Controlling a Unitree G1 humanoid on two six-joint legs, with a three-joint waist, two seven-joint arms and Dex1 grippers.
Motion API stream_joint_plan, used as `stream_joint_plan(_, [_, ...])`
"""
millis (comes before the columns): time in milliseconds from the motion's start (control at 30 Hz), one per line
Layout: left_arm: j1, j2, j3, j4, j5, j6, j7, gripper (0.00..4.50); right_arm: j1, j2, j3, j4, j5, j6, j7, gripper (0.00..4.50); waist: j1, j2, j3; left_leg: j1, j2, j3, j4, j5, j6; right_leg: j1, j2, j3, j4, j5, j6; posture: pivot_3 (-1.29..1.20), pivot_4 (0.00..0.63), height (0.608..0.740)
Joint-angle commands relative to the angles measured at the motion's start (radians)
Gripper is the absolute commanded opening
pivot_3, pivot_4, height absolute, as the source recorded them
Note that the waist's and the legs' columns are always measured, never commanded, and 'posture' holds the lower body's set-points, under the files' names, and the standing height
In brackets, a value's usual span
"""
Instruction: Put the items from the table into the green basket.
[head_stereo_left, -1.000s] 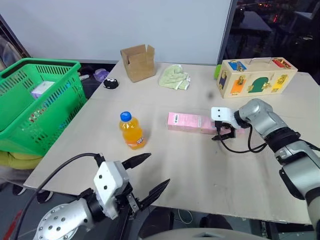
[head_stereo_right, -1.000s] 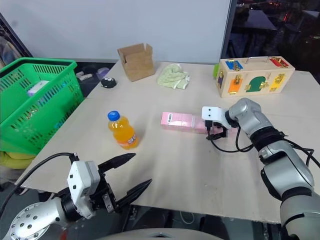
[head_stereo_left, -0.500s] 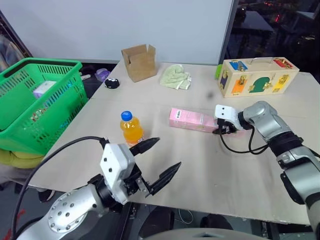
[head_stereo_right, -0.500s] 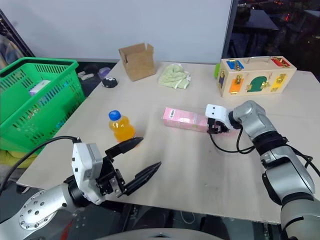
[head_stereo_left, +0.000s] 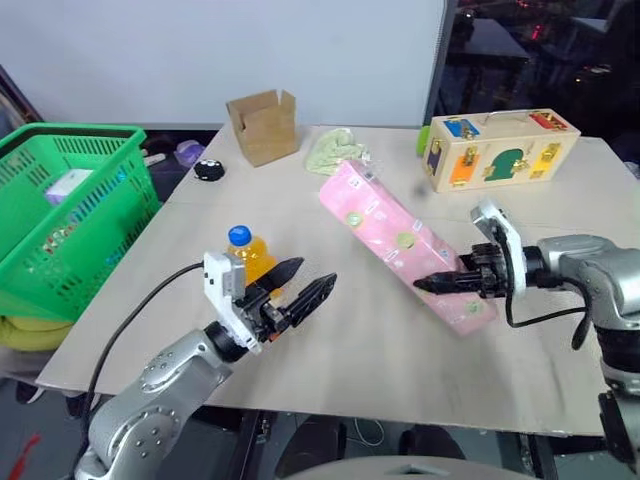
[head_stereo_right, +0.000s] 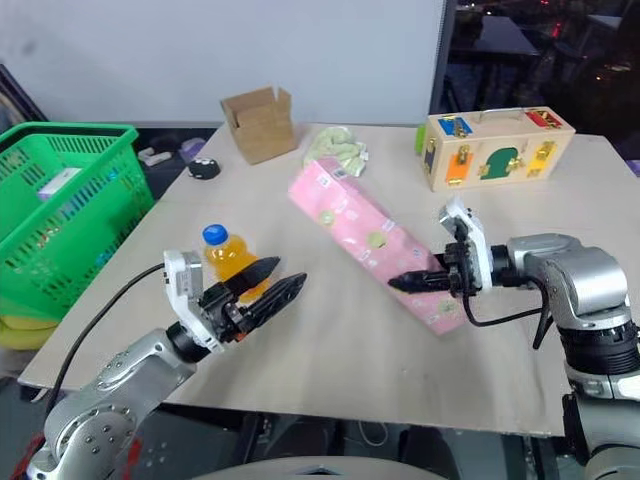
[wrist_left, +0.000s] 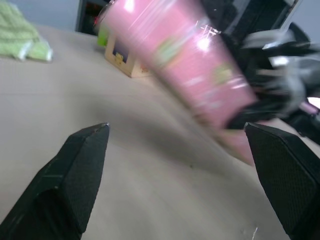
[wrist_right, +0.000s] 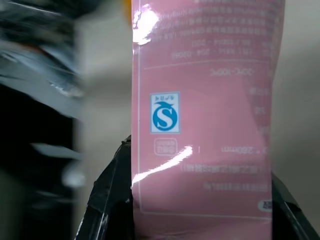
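Pink carton (head_stereo_left: 405, 240): long and flat, printed with small pictures, lifted clear of the surface and tilted, its far end raised toward the back.
Right pincer (head_stereo_left: 432, 284): clenched on the carton's near, lower end, fingers pointing toward the robot's left.
Orange-drink bottle (head_stereo_left: 248, 256): blue cap, upright on the surface, just behind the left pincer.
Left pincer (head_stereo_left: 305, 287): released, black fingers spread, hovering low near the front edge, aimed at the carton, apart from it.
Green basket (head_stereo_left: 100, 222): off the surface's left side, well apart from both items, some packets inside.
Surface (head_stereo_left: 360, 390): pale beige; cardboard box (head_stereo_left: 262, 126), green cloth (head_stereo_left: 330, 152) and wooden latch box (head_stereo_left: 497, 150) along the far edge.
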Motion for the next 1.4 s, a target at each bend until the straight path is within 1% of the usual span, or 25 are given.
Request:
stream_joint_plan(33, [-0.037, -0.026, 0.003, 0.002, -0.034, 0.023, -0.058, 4.50, 0.005, 0.038, -0.031, -0.100, 0.104, 0.038, -0.070, 1.88, -0.009, 0.000, 0.000, 0.001, 0.000, 0.001, 0.000, 0.000, 0.000, 0.000, 0.000, 0.001, 0.000, 0.000, 0.000, 0.05, 0.000, 0.740])
stream_joint_plan(133, [-0.056, -0.042, 0.009, 0.004, -0.088, 0.061, -0.099, 4.50, 0.007, 0.062, 0.008, -0.101, 0.122, 0.025, -0.127, 1.88, -0.016, 0.000, 0.000, 0.001, 0.000, 0.002, 0.000, 0.000, 0.000, 0.000, 0.000, 0.002, 0.001, 0.001, 0.001, 0.05, 0.000, 0.740])
stream_joint_plan(233, [-0.065, -0.047, 0.012, 0.008, -0.116, 0.091, -0.133, 4.50, -0.003, 0.066, 0.055, -0.089, 0.129, -0.008, -0.146, 1.88, -0.024, 0.000, 0.000, 0.001, 0.000, 0.002, 0.001, 0.000, 0.000, 0.000, 0.000, 0.002, 0.001, 0.001, 0.001, 0.05, 0.000, 0.740])
stream_joint_plan(300, [-0.075, -0.056, 0.019, 0.015, -0.123, 0.100, -0.141, 4.50, -0.008, 0.067, 0.071, -0.088, 0.147, -0.015, -0.151, 1.88, -0.029, 0.000, 0.000, 0.001, 0.000, 0.002, 0.001, 0.000, 0.000, 0.000, 0.000, 0.002, 0.001, 0.001, 0.000, 0.05, 0.000, 0.740])
stream_joint_plan(400, [-0.117, -0.077, 0.033, 0.042, -0.189, 0.127, -0.148, 4.50, -0.015, 0.076, 0.113, -0.094, 0.176, -0.018, -0.146, 1.88, -0.030, 0.000, 0.000, 0.001, 0.001, 0.002, 0.001, 0.000, 0.000, 0.000, 0.000, 0.002, 0.001, 0.001, 0.000, 0.06, 0.000, 0.740])
stream_joint_plan(500, [-0.145, -0.092, 0.040, 0.072, -0.205, 0.146, -0.152, 4.50, -0.024, 0.095, 0.112, -0.084, 0.241, 0.002, -0.131, 1.88, -0.030, -0.001, 0.000, 0.001, 0.001, 0.001, 0.001, 0.000, 0.000, 0.000, 0.001, 0.002, 0.001, 0.001, 0.000, 0.06, 0.000, 0.740])
stream_joint_plan(633, [-0.169, -0.112, 0.041, 0.088, -0.218, 0.165, -0.161, 4.50, -0.038, 0.075, 0.143, -0.081, 0.280, 0.005, -0.118, 1.88, -0.030, -0.001, 0.000, 0.001, 0.001, 0.001, 0.001, 0.000, 0.000, 0.000, 0.001, 0.003, 0.001, 0.001, 0.000, 0.07, 0.000, 0.740])
stream_joint_plan(667, [-0.173, -0.113, 0.038, 0.089, -0.221, 0.173, -0.168, 3.96, -0.041, 0.075, 0.152, -0.078, 0.287, 0.004, -0.119, 1.81, -0.030, -0.001, 0.000, 0.001, 0.001, 0.001, 0.001, 0.000, 0.000, 0.000, 0.001, 0.003, 0.001, 0.001, 0.000, 0.07, 0.000, 0.740])
stream_joint_plan(700, [-0.175, -0.114, 0.035, 0.088, -0.222, 0.181, -0.175, 3.71, -0.043, 0.075, 0.161, -0.075, 0.291, 0.002, -0.121, 1.81, -0.030, -0.001, 0.000, 0.001, 0.001, 0.001, 0.001, 0.000, 0.000, 0.000, 0.001, 0.003, 0.001, 0.001, 0.000, 0.07, 0.000, 0.740])
stream_joint_plan(733, [-0.174, -0.115, 0.033, 0.087, -0.221, 0.186, -0.178, 3.33, -0.047, 0.077, 0.169, -0.069, 0.291, -0.003, -0.123, 1.81, -0.030, -0.001, 0.000, 0.001, 0.002, 0.001, 0.001, 0.000, 0.000, 0.000, 0.002, 0.003, 0.001, 0.001, 0.000, 0.07, 0.000, 0.740])
stream_joint_plan(767, [-0.173, -0.117, 0.033, 0.086, -0.220, 0.189, -0.180, 2.82, -0.050, 0.078, 0.175, -0.064, 0.292, -0.008, -0.124, 1.81, -0.030, -0.001, 0.000, 0.001, 0.002, 0.001, 0.001, 0.000, 0.000, 0.000, 0.002, 0.003, 0.001, 0.001, 0.000, 0.07, 0.000, 0.740])
stream_joint_plan(833, [-0.167, -0.120, 0.037, 0.081, -0.211, 0.190, -0.180, 2.02, -0.055, 0.087, 0.175, -0.046, 0.290, -0.030, -0.131, 1.81, -0.030, -0.001, 0.000, 0.001, 0.002, 0.001, 0.001, 0.000, 0.000, 0.000, 0.002, 0.003, 0.001, 0.001, 0.000, 0.07, 0.000, 0.740])
stream_joint_plan(867, [-0.164, -0.120, 0.039, 0.078, -0.205, 0.191, -0.181, 1.89, -0.055, 0.088, 0.173, -0.041, 0.289, -0.041, -0.131, 2.35, -0.030, -0.001, 0.000, 0.001, 0.002, 0.001, 0.001, 0.000, 0.000, 0.000, 0.002, 0.003, 0.001, 0.001, 0.000, 0.07, 0.000, 0.740])
stream_joint_plan(933, [-0.157, -0.122, 0.047, 0.069, -0.188, 0.183, -0.175, 1.89, -0.045, 0.089, 0.157, -0.041, 0.273, -0.074, -0.155, 3.03, -0.030, -0.001, 0.000, 0.001, 0.002, 0.001, 0.001, 0.000, 0.000, 0.000, 0.002, 0.003, 0.001, 0.001, 0.000, 0.08, 0.000, 0.740])
stream_joint_plan(1000, [-0.146, -0.115, 0.057, 0.045, -0.145, 0.167, -0.169, 1.89, -0.006, 0.054, 0.152, -0.065, 0.207, -0.163, -0.172, 4.09, -0.029, -0.001, 0.000, 0.001, 0.002, 0.001, 0.001, 0.000, 0.000, 0.000, 0.002, 0.003, 0.001, 0.001, 0.000, 0.09, 0.000, 0.740])
stream_joint_plan(1033, [-0.134, -0.109, 0.061, 0.026, -0.109, 0.154, -0.164, 1.89, 0.020, 0.038, 0.152, -0.077, 0.158, -0.235, -0.184, 4.47, -0.028, -0.001, 0.000, 0.001, 0.002, 0.001, 0.001, 0.000, 0.000, 0.000, 0.002, 0.003, 0.000, 0.001, 0.000, 0.09, 0.000, 0.740])
stream_joint_plan(1100, [-0.115, -0.110, 0.073, -0.002, -0.071, 0.138, -0.150, 1.89, 0.052, 0.019, 0.155, -0.084, 0.095, -0.328, -0.205, 4.47, -0.025, -0.001, -0.001, 0.000, 0.002, 0.001, 0.001, 0.000, 0.000, 0.000, 0.002, 0.003, 0.000, 0.001, 0.000, 0.09, 0.000, 0.740])
stream_joint_plan(1133, [-0.093, -0.101, 0.083, -0.030, -0.041, 0.128, -0.143, 1.89, 0.080, 0.005, 0.156, -0.095, 0.055, -0.401, -0.207, 4.47, -0.024, -0.001, -0.001, 0.000, 0.002, 0.001, 0.001, 0.000, 0.000, 0.000, 0.002, 0.004, -0.001, 0.001, 0.000, 0.10, 0.000, 0.740])
stream_joint_plan(1233, [-0.013, -0.080, 0.120, -0.108, 0.030, 0.105, -0.125, 1.89, 0.147, -0.013, 0.141, -0.109, -0.020, -0.542, -0.228, 4.47, -0.025, -0.002, 0.000, 0.000, 0.003, 0.002, 0.000, -0.001, -0.001, -0.001, 0.002, 0.004, -0.001, 0.001, 0.000, 0.10, 0.000, 0.740])
stream_joint_plan(1300, [0.028, -0.074, 0.135, -0.137, 0.061, 0.095, -0.121, 1.89, 0.174, -0.017, 0.140, -0.103, -0.050, -0.611, -0.230, 4.47, -0.025, -0.002, 0.000, 0.000, 0.003, 0.002, 0.000, -0.001, -0.001, -0.001, 0.002, 0.004, -0.001, 0.001, 0.000, 0.10, 0.000, 0.740])
stream_joint_plan(1400, [0.139, -0.064, 0.174, -0.208, 0.180, 0.043, -0.114, 1.89, 0.191, 0.008, 0.137, -0.088, -0.074, -0.687, -0.255, 4.47, -0.026, -0.002, 0.000, 0.001, 0.004, 0.003, 0.000, -0.001, -0.002, -0.001, 0.003, 0.005, -0.001, 0.001, 0.000, 0.16, 0.000, 0.740])
